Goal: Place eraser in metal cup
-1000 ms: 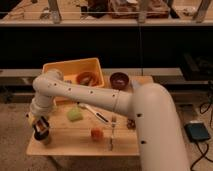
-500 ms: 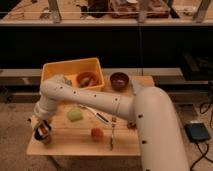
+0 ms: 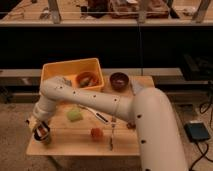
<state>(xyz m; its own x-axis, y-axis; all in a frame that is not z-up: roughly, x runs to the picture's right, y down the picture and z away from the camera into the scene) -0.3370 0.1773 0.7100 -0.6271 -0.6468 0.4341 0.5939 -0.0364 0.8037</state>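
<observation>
Hand [image 3: 41, 131] low at desk's [image 3: 82, 145] 8 o'clock corner, directly over metal cup [image 3: 45, 138]. Grip width: open, how far cannot tell. Eraser hidden, not identifiable. Green block [image 3: 74, 115] at 2 o'clock from cup, orange-red item [image 3: 96, 133] at 3 o'clock. Yellow bin [image 3: 74, 75] at desk's 11 o'clock, maroon bowl [image 3: 119, 80] at 1 o'clock.
</observation>
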